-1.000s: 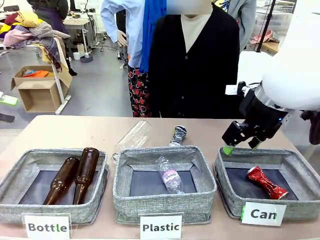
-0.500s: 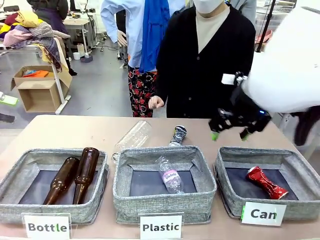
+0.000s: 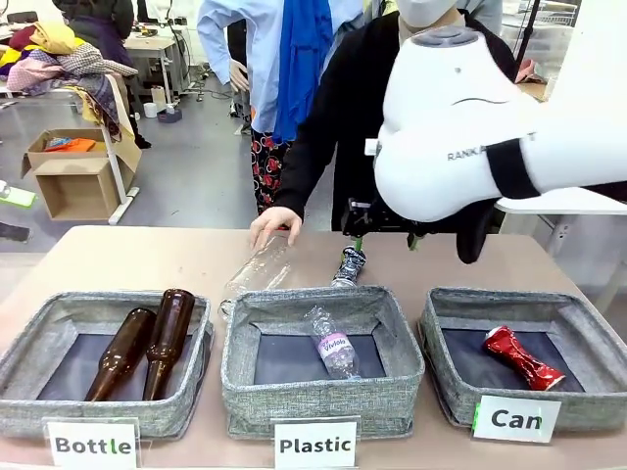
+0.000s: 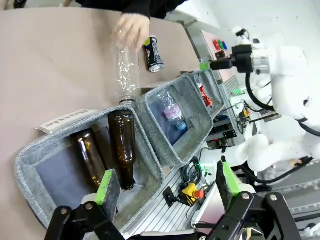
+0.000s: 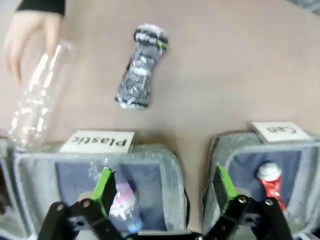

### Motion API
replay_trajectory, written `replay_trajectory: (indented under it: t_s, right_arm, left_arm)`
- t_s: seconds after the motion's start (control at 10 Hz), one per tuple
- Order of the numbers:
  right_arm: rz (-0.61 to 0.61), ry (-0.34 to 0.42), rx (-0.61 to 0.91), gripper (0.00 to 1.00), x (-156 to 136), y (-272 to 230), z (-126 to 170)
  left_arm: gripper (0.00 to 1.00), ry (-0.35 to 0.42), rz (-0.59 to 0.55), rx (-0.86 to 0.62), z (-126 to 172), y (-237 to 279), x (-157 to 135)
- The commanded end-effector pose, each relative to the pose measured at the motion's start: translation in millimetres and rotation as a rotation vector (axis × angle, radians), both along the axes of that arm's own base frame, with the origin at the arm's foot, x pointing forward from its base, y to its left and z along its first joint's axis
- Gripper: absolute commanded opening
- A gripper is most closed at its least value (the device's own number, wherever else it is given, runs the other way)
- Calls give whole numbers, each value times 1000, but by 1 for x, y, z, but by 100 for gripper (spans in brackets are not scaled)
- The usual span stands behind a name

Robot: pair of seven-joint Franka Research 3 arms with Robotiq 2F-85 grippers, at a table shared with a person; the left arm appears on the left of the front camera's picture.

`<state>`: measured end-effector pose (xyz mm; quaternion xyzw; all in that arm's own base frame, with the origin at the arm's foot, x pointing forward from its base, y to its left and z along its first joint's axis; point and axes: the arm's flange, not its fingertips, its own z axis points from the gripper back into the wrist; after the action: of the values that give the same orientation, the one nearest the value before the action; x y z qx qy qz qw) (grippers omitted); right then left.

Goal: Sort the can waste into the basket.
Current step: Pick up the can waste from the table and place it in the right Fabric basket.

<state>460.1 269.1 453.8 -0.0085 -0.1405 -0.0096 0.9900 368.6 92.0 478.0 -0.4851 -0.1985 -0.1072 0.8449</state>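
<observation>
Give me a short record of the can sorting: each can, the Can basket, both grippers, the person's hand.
red can: lying inside the Can basket
black can: on the table behind the Plastic basket, in no bin
right gripper: open, empty, raised, black can ahead of it
left gripper: open, empty
person's hand: at the clear bottle lying on the table
left to do: black can into the Can basket
</observation>
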Motion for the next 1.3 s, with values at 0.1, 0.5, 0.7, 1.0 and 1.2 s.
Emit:
replay_trajectory:
  t_s: [0.1,0.5,0.7,1.0,1.2]
  right_arm:
    - [121,78,81,100,-17,-32,26]
    - [138,63,309,100,-100,-196,61]
    - [122,27,450,100,-127,-259,52]
    - [39,-33,585,100,-143,-316,19]
    - [11,-28,585,100,-139,-313,15]
  left_arm:
    - [100,-17,-10,4,-1,1,-3]
    - [100,-17,-10,4,-1,1,-3]
    - [100,-17,-10,4,-1,1,-3]
    - [100,-17,-10,4,-1,1,-3]
    - [100,-17,-10,4,-1,1,-3]
